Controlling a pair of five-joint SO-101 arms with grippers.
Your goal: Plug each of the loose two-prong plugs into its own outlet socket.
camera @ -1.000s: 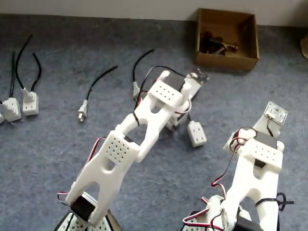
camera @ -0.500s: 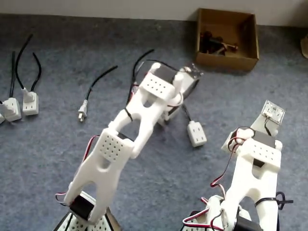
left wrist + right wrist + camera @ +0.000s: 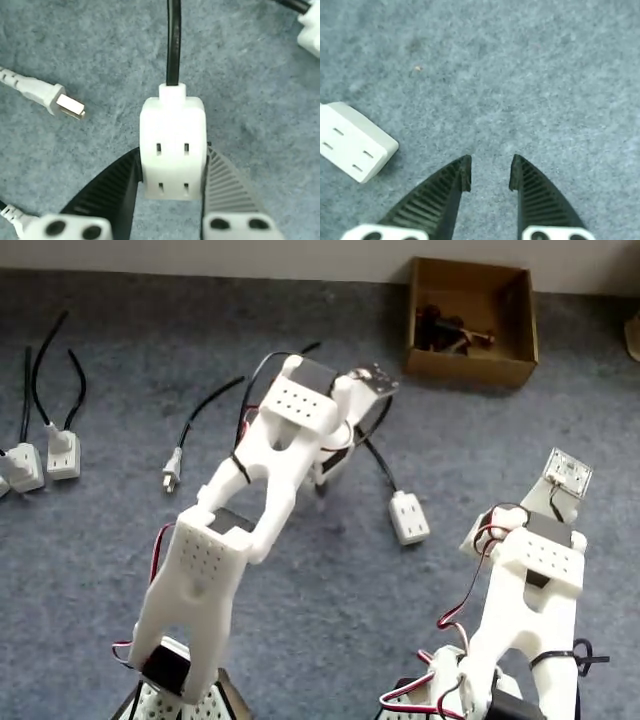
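The left arm (image 3: 270, 465) and right arm (image 3: 530, 590) are built of white moulded links, broad shells pierced by grids of small holes and oval cut-outs, with black motor blocks at the joints and thin red, black and white wires looping alongside. The right arm's wrist bears a small pale square board (image 3: 572, 473). The left gripper (image 3: 172, 160) has one black and one grey ribbed wedge finger on white mounts with round holes; the right gripper (image 3: 490, 172) has two dark ribbed ones.
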